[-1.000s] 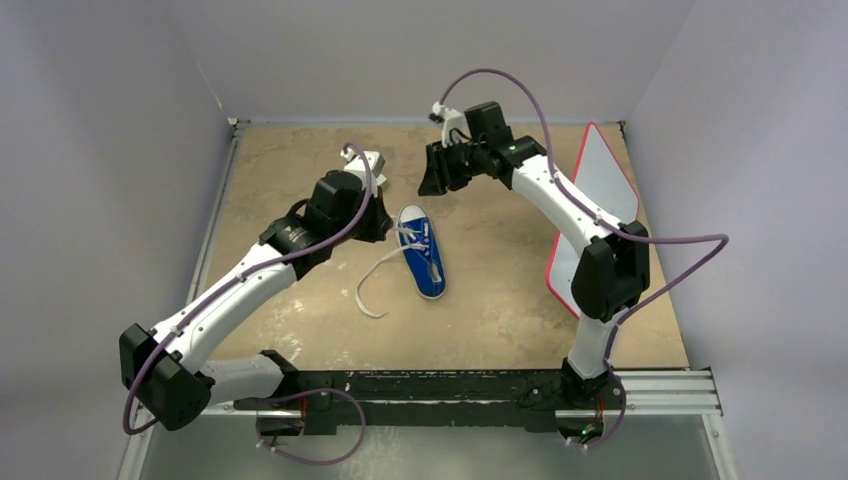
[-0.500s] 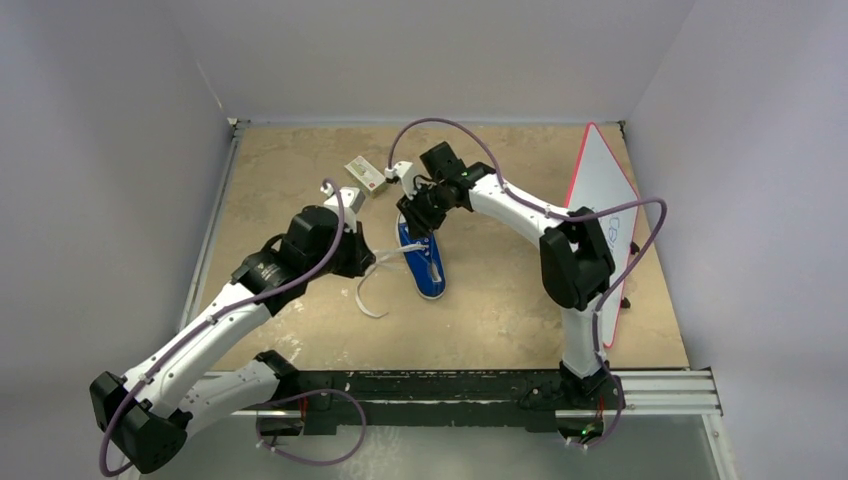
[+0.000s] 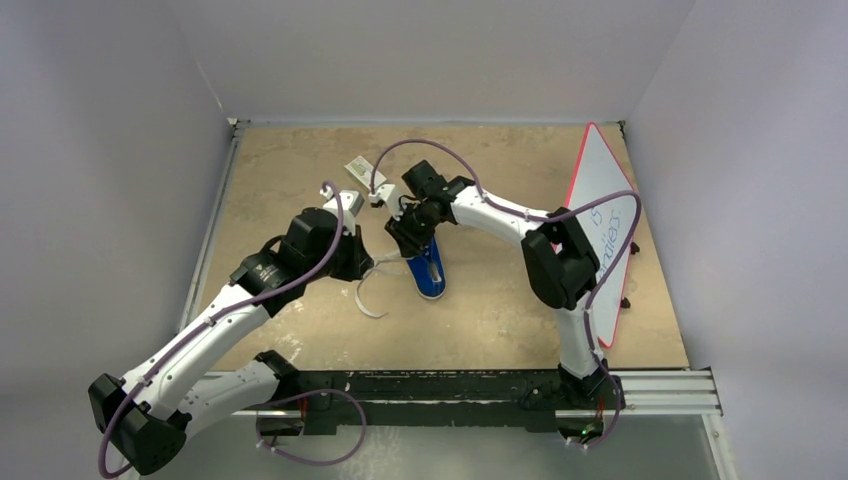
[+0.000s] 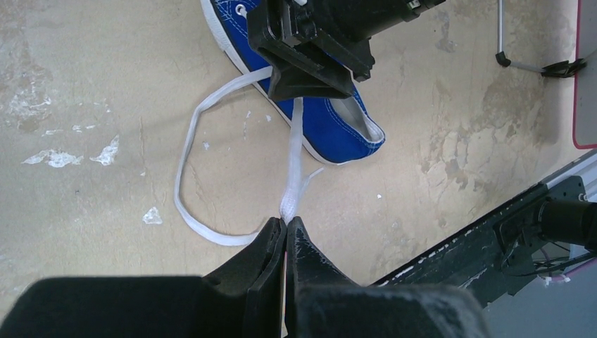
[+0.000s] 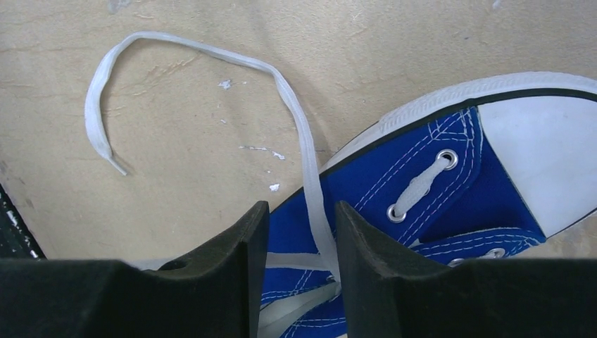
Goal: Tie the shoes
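Your left gripper (image 4: 285, 232) is pinched shut on one lace (image 4: 294, 155), holding it taut off the sneaker (image 3: 430, 275) at the top view's centre, so your right gripper (image 5: 301, 211), jaws parted astride the slack lace (image 5: 304, 151), can seemingly take that.

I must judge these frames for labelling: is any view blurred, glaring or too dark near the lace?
Top external: even soft light, no glare, but the sneaker is small, partly hidden under the right gripper. Left wrist: the lace is sharp; the left gripper pinching it is dark and slightly soft. Right wrist: stitching crisp, no glare; the black fingers show little detail.
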